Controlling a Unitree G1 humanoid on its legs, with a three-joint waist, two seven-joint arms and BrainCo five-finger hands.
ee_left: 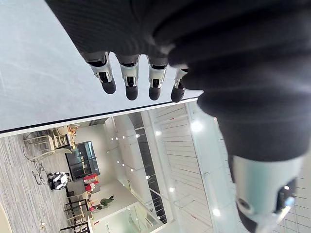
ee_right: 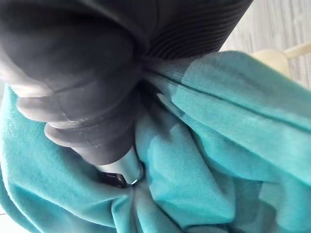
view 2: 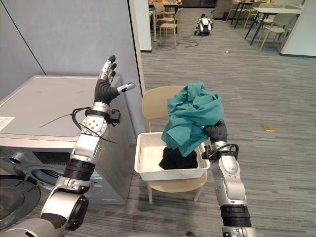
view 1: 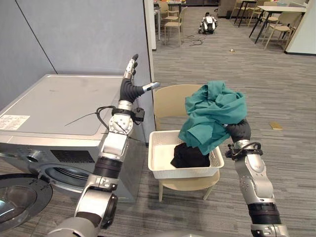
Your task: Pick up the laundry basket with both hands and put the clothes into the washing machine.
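Left robot hand (view 1: 129, 88) spread | right robot hand (ee_right: 87, 92) under teal garment (view 1: 215, 116), grip unclear | basket (view 1: 159, 159): black garment (view 1: 190, 156)

Right hand (ee_right: 97, 121) mostly under teal garment (view 1: 215, 116)

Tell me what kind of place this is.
Probably a test corner in an open office or canteen hall: a washing machine stands against a grey partition, the laundry basket sits on a chair, and tables and chairs stand beyond.
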